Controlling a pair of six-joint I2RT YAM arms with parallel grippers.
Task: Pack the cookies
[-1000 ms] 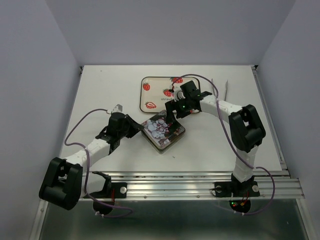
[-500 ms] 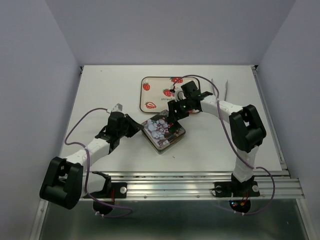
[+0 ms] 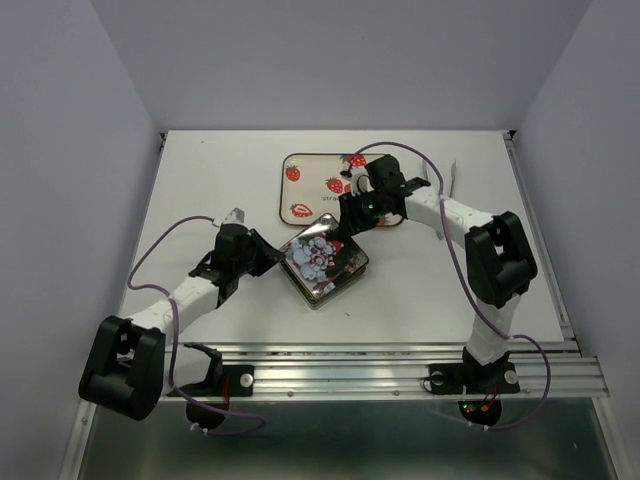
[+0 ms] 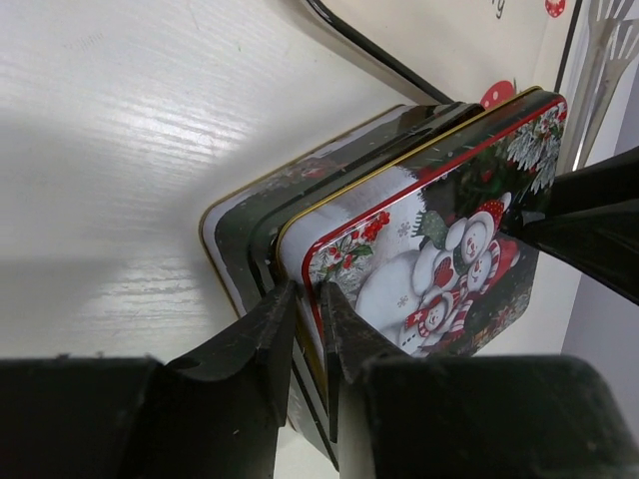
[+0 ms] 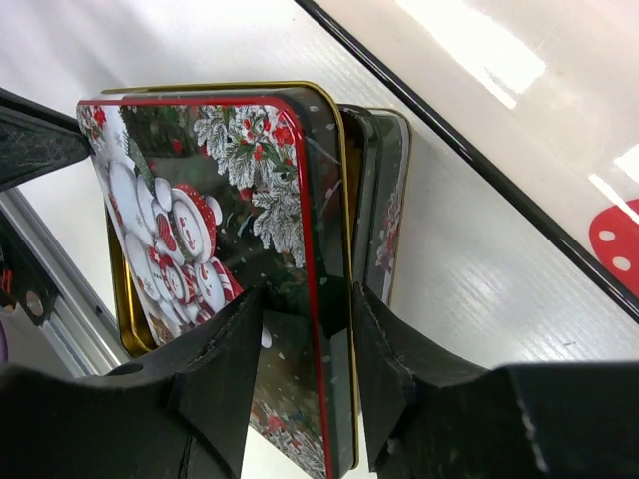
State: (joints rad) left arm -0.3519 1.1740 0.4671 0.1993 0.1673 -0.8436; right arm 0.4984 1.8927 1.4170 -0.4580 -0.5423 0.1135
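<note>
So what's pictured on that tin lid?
The tin lid shows snowmen in red hats among frosted green branches, red-bordered. Clearest in the left wrist view.

Your tin (image 4: 235, 239) sits centre of the table (image 3: 200, 180), lid (image 4: 429, 249) on it; tray (image 3: 300, 165) just behind; left gripper (image 4: 308, 299) at lid's left edge, right gripper (image 5: 305, 304) opposite.

Tin (image 4: 240, 230): interior hidden under snowman lid (image 4: 419, 249); contents cannot be told. Near corner cut off behind black fingers.
Strawberry tray (image 3: 305, 185), behind tin: right part covered by right arm (image 3: 440, 212); lettering only partly readable.
</note>
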